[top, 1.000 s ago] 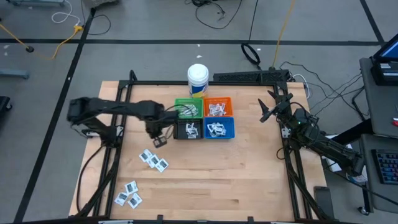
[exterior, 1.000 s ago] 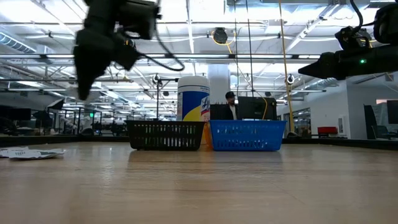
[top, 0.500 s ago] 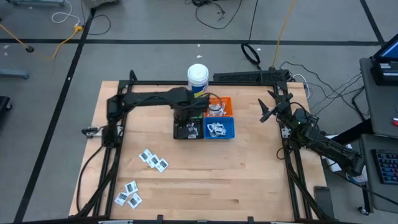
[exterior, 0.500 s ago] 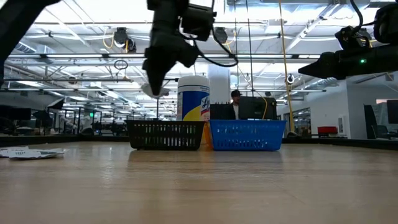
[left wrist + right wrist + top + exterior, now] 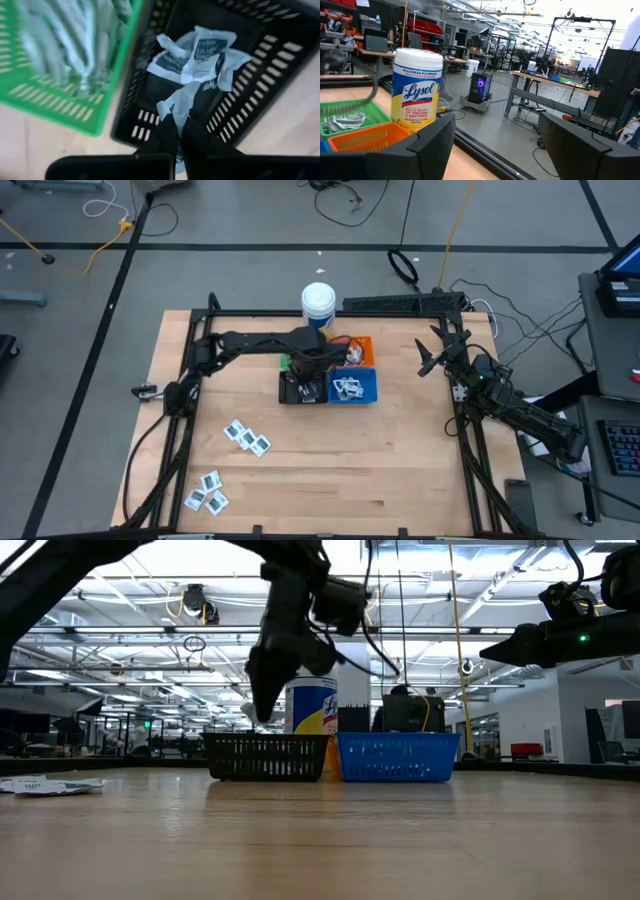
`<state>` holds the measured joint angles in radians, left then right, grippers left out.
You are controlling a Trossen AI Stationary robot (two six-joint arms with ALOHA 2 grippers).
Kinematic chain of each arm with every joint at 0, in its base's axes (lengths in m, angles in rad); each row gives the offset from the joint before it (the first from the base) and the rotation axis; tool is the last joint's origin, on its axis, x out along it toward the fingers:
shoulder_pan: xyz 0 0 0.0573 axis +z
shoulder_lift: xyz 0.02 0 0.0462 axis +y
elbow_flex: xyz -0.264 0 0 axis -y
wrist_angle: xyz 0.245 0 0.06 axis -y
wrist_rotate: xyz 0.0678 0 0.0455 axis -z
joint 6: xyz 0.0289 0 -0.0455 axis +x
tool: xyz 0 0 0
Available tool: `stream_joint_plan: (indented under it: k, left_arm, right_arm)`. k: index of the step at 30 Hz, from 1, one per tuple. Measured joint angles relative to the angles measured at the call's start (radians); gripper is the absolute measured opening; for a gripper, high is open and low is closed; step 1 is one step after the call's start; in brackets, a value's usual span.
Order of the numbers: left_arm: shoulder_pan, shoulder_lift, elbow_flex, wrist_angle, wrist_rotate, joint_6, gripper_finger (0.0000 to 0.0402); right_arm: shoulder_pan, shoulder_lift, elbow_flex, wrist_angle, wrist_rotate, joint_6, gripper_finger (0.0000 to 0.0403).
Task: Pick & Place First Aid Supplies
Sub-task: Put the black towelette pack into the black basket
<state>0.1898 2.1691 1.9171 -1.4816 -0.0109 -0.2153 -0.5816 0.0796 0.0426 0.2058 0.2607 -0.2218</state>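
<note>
The left claw (image 5: 175, 131) is held over the black bin (image 5: 260, 70), near the bin's edge. Its two fingers are pinched almost together, and a white packet (image 5: 176, 104) is gripped between the tips. The packet hangs down into the bin. It is probably held there so that it can be dropped in with the other packets (image 5: 197, 52) of the same kind, which lie crumpled on the bin's floor.

Just beside the black bin the green bin (image 5: 60, 65) is seen, with pale strips inside it. In the high view four bins are set close together in a square at the middle of the counter (image 5: 400, 470): the green bin and the orange bin (image 5: 357, 350) on the far side, the black bin and the blue bin (image 5: 352, 388) on the near side. Each kind of supply seems to be kept in its own bin. A white tub (image 5: 318, 301) stands just behind them.

More packets are left on the counter, still to be sorted: one small group (image 5: 247, 437) near the left, and another group (image 5: 206, 494) nearer the front edge.

The right claw (image 5: 432, 352) waits well apart at the right side of the counter. Its fingers are spread wide and nothing is held.
</note>
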Motion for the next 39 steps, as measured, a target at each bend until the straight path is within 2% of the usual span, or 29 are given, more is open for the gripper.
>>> stream_joint_plan:
  k: [7, 14, 18, 21, 25, 28, 33, 39]
  left_arm:
    - [-0.016, 0.083, 0.0, 0.075, 0.009, -0.025, 0.0011]
    - [-0.016, 0.096, 0.0, 0.102, 0.01, -0.075, 0.0055]
    - [-0.016, 0.096, 0.0, 0.107, 0.02, -0.067, 0.0095]
    - [-0.016, 0.096, 0.0, 0.112, 0.039, -0.077, 0.0143]
    - [-0.016, 0.082, 0.0, 0.08, 0.04, -0.147, 0.0208]
    - [-0.012, 0.061, -0.001, 0.052, 0.046, -0.227, 0.0242]
    - [-0.002, 0.036, -0.001, 0.035, 0.054, -0.385, 0.0279]
    - [0.0, 0.002, -0.001, 0.038, 0.069, -0.54, 0.0299]
  right_arm:
    - [0.0, 0.0, 0.0, 0.0, 0.0, 0.0, 0.0279]
    - [0.0, 0.0, 0.0, 0.0, 0.0, 0.0, 0.0279]
    - [0.0, 0.0, 0.0, 0.0, 0.0, 0.0, 0.0279]
    - [0.0, 0.0, 0.0, 0.0, 0.0, 0.0, 0.0279]
    - [0.0, 0.0, 0.0, 0.0, 0.0, 0.0, 0.0279]
    - [0.0, 0.0, 0.0, 0.0, 0.0, 0.0, 0.0279]
    - [0.0, 0.0, 0.0, 0.001, 0.0, 0.0, 0.0279]
    - [0.0, 0.0, 0.0, 0.001, 0.0, 0.0, 0.0279]
